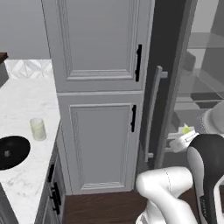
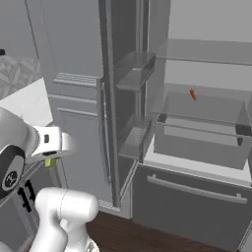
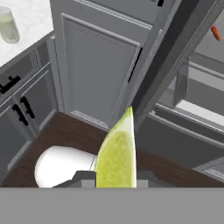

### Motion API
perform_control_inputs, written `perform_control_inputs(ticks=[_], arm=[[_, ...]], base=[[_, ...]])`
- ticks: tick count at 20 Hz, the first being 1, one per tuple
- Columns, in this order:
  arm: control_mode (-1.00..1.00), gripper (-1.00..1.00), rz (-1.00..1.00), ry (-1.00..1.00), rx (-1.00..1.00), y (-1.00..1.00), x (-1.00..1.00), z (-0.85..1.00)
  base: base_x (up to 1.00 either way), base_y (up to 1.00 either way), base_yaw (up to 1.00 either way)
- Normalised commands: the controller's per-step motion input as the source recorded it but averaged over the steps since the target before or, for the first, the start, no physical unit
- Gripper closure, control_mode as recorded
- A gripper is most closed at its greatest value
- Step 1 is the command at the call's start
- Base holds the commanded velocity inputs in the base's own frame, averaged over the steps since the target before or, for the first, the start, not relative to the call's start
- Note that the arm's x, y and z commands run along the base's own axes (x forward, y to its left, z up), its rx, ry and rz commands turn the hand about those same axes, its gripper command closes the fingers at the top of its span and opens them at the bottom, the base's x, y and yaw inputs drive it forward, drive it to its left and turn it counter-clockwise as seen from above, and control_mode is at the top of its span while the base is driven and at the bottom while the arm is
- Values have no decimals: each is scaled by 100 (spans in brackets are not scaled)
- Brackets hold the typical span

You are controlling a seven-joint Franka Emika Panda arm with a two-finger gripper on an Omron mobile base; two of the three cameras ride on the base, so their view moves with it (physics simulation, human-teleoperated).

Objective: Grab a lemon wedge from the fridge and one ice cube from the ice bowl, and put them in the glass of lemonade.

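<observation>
The jaws are part-way closed on the lemon wedge (image 3: 117,153), which stands up between them as a pale yellow-green sliver in the hand view, and shows as a small yellow-green spot at the gripper (image 1: 185,134) in the left base view; the gripper counts as holding it. Taking the fridge (image 2: 197,147) as the landmark: the hand is outside it, in front of its open left door (image 1: 164,83) and its long pale bar handle (image 1: 153,113), clear of the shelves. Deep inside the fridge, on a clear shelf, lies a thin orange-red stick (image 2: 193,94), which is not part of the job. To the left of the fridge stand the light grey panelled cabinets (image 1: 98,87), and further left again the marble bench (image 1: 26,109), carrying the glass of lemonade (image 1: 38,129) and, just nearer the camera, a dark bowl (image 1: 12,151) that is probably the ice bowl. By my reading the fetching of the wedge is done and the carrying is in hand. The next move calls for a swing or a drive leftward, away from the fridge, to bring the wedge over the glass rim before letting go; the ice cube remains to be fetched
</observation>
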Motion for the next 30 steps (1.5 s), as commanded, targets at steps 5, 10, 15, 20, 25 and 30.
perform_control_inputs(ticks=[5,10,15,20,25,30], arm=[[100,100,0,0,0,0,0,0],[100,100,0,0,0,0,0,0],[100,100,0,0,0,0,0,0],[100,100,0,0,0,0,0,0],[100,100,0,0,0,0,0,0],[100,100,0,0,0,0,0,0]], base=[[-4,100,12],[25,97,7],[60,29,2],[84,-2,1],[100,-7,0],[100,-22,0]])
